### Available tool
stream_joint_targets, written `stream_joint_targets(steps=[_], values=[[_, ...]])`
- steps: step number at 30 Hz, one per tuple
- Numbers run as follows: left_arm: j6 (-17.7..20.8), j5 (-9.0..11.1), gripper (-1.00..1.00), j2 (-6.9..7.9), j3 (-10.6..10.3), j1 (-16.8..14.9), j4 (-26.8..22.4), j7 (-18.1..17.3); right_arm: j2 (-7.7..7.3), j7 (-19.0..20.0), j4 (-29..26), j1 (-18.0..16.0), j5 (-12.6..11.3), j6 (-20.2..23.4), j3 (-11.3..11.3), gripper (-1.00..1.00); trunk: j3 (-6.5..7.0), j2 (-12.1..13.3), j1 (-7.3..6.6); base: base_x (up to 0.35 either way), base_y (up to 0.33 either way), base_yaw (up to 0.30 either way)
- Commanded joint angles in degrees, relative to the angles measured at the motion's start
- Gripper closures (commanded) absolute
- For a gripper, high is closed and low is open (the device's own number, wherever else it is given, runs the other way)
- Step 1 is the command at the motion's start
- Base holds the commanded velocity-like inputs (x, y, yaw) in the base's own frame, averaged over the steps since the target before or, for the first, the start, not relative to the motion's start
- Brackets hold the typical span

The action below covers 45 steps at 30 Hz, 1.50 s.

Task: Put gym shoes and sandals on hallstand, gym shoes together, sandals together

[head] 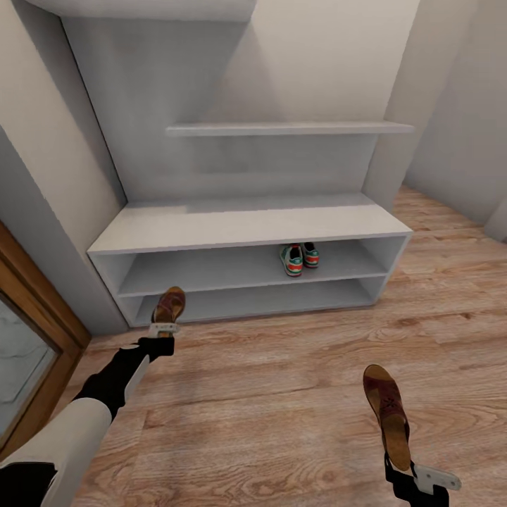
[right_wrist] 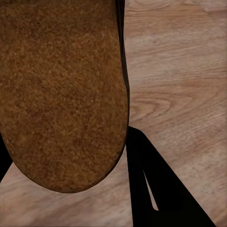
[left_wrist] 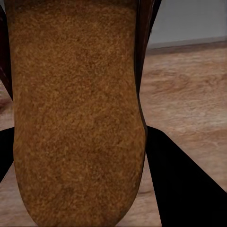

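My right gripper is clamped on one sandal, well in front of the hallstand. My left gripper is clamped on the other sandal — just before its bottom shelf. The two gym shoes stand together on its middle shelf — right of centre.

ahead of you the hallstand stands against the wall, on the corridor floor. the two gym shoes sit side by side on its upper open shelf, right of centre. your left gripper carries one sandal before the rack's left end; your right gripper carries the other sandal, nearer you.
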Motion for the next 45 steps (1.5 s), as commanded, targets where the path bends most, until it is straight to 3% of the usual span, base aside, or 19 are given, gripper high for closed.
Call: stream_joint_targets(steps=[1,14,29,38,45], values=[[0.2,0.3,1.0,-0.05,-0.3,0.0,-0.1,0.4,0.05,0.2,0.0,0.0,-0.6,-0.1,0.0,1.0,-0.04,0.0,-0.01,0.0,0.0,0.0],[-2.5,1.0,1.0,-0.15,-0.3,0.0,-0.6,5.0,0.16,0.1,-0.1,0.0,-0.6,-0.1,0.0,1.0,-0.04,0.0,-0.01,0.0,0.0,0.0],[-2.6,0.6,1.0,-0.13,-0.4,-0.1,-0.8,10.8,0.28,0.1,0.0,0.0,-0.6,0.0,0.0,1.0,-3.47,-6.0,3.28,0.0,0.0,0.0],[-2.2,0.4,1.0,-0.37,-0.5,-0.7,-0.8,10.6,0.31,0.1,0.0,0.0,-0.6,-0.1,0.0,1.0,-5.73,-9.6,5.26,0.0,0.0,0.0],[0.2,0.4,1.0,-0.77,-0.7,-1.0,-0.9,10.6,0.31,0.1,0.0,0.0,-0.6,-0.1,0.0,1.0,-5.8,-9.6,5.26,0.0,0.0,0.0]])
